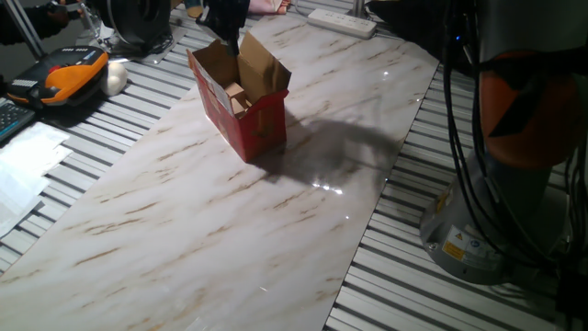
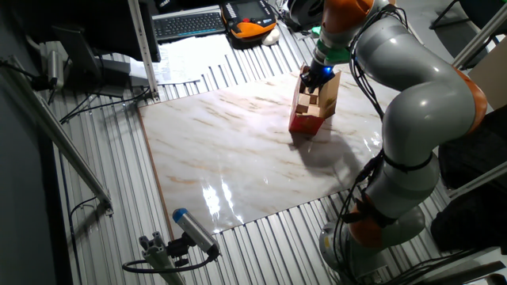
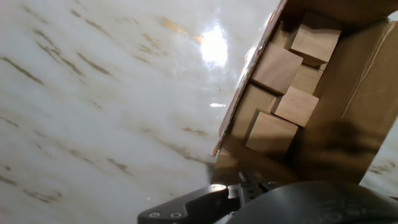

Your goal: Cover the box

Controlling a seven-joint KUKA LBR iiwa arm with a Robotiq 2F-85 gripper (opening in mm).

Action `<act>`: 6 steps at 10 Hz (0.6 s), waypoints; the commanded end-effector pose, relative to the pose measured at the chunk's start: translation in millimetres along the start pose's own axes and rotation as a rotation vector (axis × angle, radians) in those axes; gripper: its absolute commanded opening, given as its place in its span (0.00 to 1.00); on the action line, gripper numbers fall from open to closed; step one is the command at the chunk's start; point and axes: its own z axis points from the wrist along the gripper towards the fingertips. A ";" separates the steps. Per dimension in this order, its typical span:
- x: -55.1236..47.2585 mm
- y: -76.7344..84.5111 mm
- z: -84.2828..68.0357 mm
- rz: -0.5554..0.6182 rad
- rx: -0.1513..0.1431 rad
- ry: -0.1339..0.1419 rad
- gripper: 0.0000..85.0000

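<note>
Gripper (image 3: 249, 205) body fills bottom of hand view, fingers hidden; jaw state: cannot tell. All views show wooden blocks (image 3: 277, 68) inside box (image 1: 241, 101). Fixed views: box upright on marble table (image 1: 230, 230), flaps up, gripper at its top edge.

Two opposite oblique overviews, close hand view

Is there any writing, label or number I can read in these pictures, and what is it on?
None can be read.
Yellow sticker on the robot base: marks too small to read.
White label on the red box: blurred, no legible text.
Keyboard keys: too small to read.
</note>
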 end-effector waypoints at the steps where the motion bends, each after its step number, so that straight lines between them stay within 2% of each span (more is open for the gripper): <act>1: 0.0 0.0 -0.2 0.007 0.006 -0.006 0.00; 2: 0.0 0.0 -0.2 0.019 0.028 0.025 0.00; 3: 0.0 0.0 -0.2 0.027 0.022 0.080 0.00; 4: 0.0 0.0 -0.2 0.031 0.013 0.093 0.00; 5: 0.0 0.0 -0.2 0.025 0.022 0.112 0.00; 6: 0.0 0.0 -0.2 0.044 0.002 0.100 0.00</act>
